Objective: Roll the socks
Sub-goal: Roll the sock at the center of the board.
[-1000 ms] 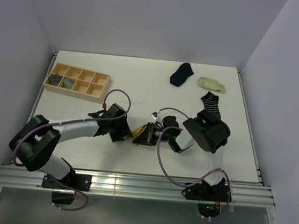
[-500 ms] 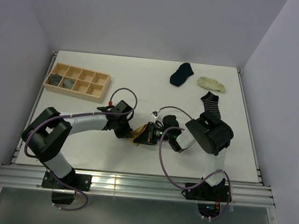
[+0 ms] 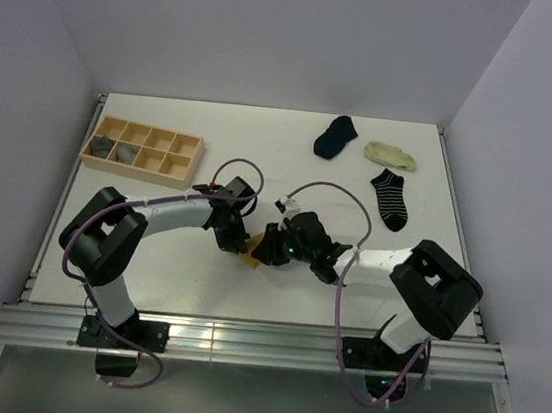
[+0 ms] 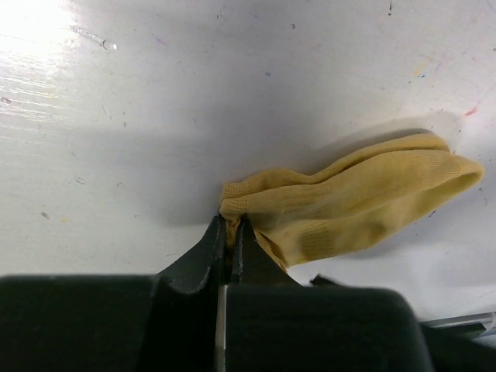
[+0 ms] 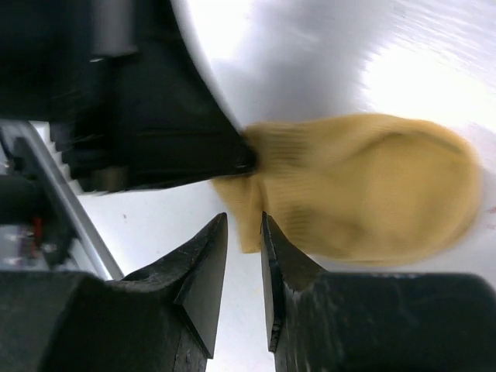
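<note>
A mustard-yellow sock (image 4: 364, 198) lies crumpled on the white table; it is mostly hidden under the two grippers in the top view (image 3: 248, 258). My left gripper (image 4: 230, 225) is shut on the sock's folded edge, its jaws pinching the fabric. My right gripper (image 5: 244, 225) faces it from the other side with its jaws a little apart. A loose corner of the sock (image 5: 353, 186) hangs at its fingertips without being pinched. The left gripper's black finger (image 5: 170, 132) shows in the right wrist view, clamped on the sock.
A navy sock (image 3: 336, 137), a cream sock (image 3: 390, 156) and a striped sock (image 3: 390, 199) lie at the back right. A wooden compartment tray (image 3: 169, 141) at the back left holds two grey rolled socks (image 3: 101, 146) (image 3: 125, 153).
The left gripper shut on the yellow sock's edge. The right gripper opened and let the sock go, and the right arm's elbow swung out to the right.
</note>
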